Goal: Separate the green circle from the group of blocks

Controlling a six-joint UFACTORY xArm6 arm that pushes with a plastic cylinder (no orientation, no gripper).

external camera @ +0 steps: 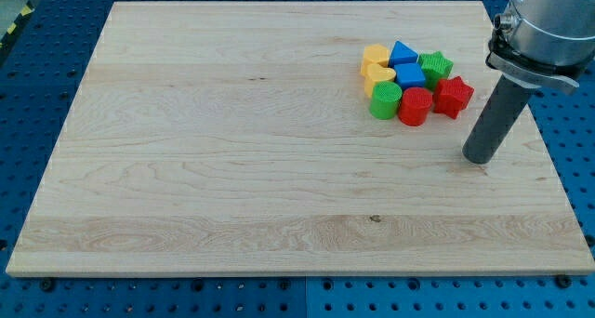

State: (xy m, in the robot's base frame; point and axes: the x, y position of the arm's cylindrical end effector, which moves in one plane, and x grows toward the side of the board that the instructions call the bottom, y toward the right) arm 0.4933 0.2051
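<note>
Right of green circle (385,101), my tip (481,157)

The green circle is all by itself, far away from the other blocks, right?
No. The camera view shows the green circle still in the group, touching the red block beside it. My tip is off to the group's lower right.

Pale wooden board (232,169), tight cluster of coloured blocks (414,81) upper right

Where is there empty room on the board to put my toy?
Everything on the wooden board to the view's left of the green circle is bare, and so is the strip along the view's bottom. Crowded: the cluster near the red star and my tip.
</note>
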